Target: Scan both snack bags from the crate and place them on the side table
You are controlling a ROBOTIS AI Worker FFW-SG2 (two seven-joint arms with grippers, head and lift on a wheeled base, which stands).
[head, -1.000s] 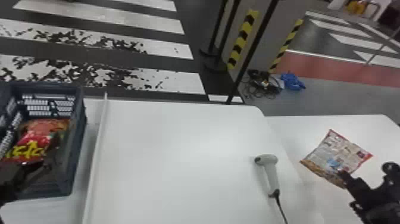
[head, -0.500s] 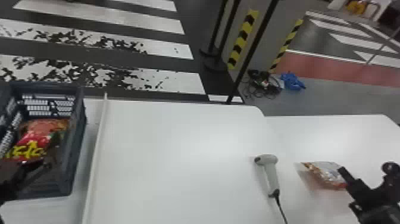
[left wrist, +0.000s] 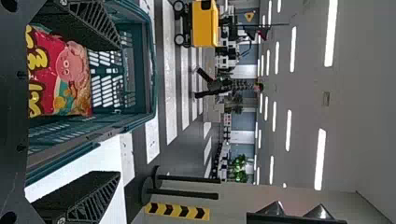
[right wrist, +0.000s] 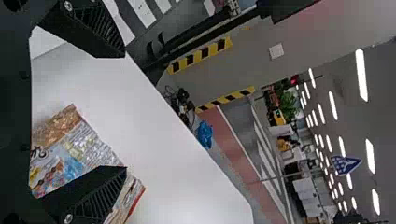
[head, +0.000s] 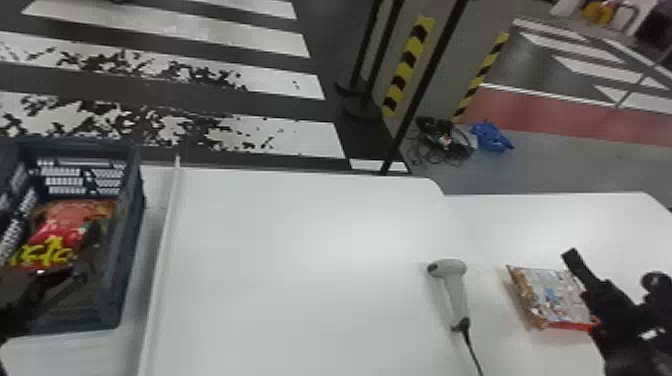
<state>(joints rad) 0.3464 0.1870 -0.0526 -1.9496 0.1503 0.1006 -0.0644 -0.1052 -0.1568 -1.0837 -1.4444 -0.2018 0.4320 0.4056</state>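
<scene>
Lying in the crate [head: 131, 250] in the head view, one snack bag [head: 59, 227] shows red with yellow lettering, and the left gripper [head: 75, 277] is at the crate's near part. A pale raised strip [head: 159, 250] runs beside the crate on the white table [head: 300, 240]. The handheld scanner [head: 454, 287] rests near the table's right side, its cord [head: 472, 350] trailing toward the near edge. The other snack bag [head: 552, 295], printed side up, is at the side table [head: 530, 220], just beside the right gripper [head: 612, 270]; whether it lies fully flat, I cannot tell. In the left wrist view, the left gripper's fingers stand wide apart with nothing between them clamped, one in front of the crate. In the right wrist view, the right gripper's fingers are likewise spread, one partly covering the bag; whether they touch, I cannot tell.
</scene>
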